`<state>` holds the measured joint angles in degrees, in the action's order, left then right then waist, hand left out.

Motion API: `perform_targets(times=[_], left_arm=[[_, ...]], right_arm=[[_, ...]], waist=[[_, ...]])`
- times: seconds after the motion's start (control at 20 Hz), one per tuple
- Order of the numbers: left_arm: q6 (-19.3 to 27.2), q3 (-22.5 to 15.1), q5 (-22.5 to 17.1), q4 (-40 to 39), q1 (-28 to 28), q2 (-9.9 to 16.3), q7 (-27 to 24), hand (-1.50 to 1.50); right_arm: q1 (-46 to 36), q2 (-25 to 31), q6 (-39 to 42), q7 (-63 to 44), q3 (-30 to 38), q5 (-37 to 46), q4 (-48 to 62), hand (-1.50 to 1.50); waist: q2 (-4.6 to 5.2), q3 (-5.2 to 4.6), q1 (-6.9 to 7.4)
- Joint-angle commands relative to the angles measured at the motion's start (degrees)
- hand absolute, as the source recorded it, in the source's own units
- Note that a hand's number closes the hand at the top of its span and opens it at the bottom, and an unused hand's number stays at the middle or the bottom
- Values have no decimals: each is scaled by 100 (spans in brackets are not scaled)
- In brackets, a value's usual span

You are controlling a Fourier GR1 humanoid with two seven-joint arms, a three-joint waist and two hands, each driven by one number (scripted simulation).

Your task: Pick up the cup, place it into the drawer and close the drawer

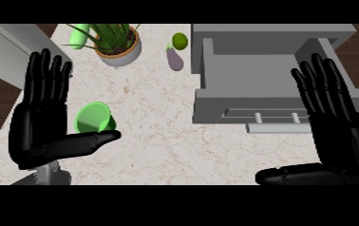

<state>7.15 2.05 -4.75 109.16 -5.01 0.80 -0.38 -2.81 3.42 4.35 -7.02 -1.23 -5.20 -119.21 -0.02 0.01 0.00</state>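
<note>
One cup (94, 117) stands upright on the tabletop (154, 125), just right of the left robot hand (43, 125) palm and above its thumb; that hand is open, fingers straight, holding nothing. One open drawer (263, 78) sits just left of the right robot hand (335, 120), which is also open and overlaps the drawer's right wall. Beyond the cup stand one potted plant (116, 44), one eggplant (174, 59) and one lime (180, 41), with bare tabletop between cup and drawer.
</note>
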Motion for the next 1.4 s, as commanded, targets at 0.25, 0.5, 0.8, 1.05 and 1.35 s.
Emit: perform_targets(times=[0.25,0.5,0.8,1.05,1.35], left_arm=[[-7,115,-101,-128,174,53,-15,-150],[-64,244,-189,-199,233,182,158,-150],[-256,418,-243,-850,829,130,-770,-150],[-269,586,-276,-1122,885,215,-783,-150],[-309,684,-161,-2481,644,66,-1855,-150]], right_arm=[[-273,37,21,24,217,-60,142,-150],[-434,-126,-248,-51,9,296,297,-150],[3,48,66,25,278,-113,-118,-150],[-276,193,166,47,581,-298,246,-150],[-205,8,84,-86,220,-144,62,-150]], waist=[[-1,-1,8],[-1,-1,14],[-2,-2,2],[0,-1,10],[4,-3,-8]])
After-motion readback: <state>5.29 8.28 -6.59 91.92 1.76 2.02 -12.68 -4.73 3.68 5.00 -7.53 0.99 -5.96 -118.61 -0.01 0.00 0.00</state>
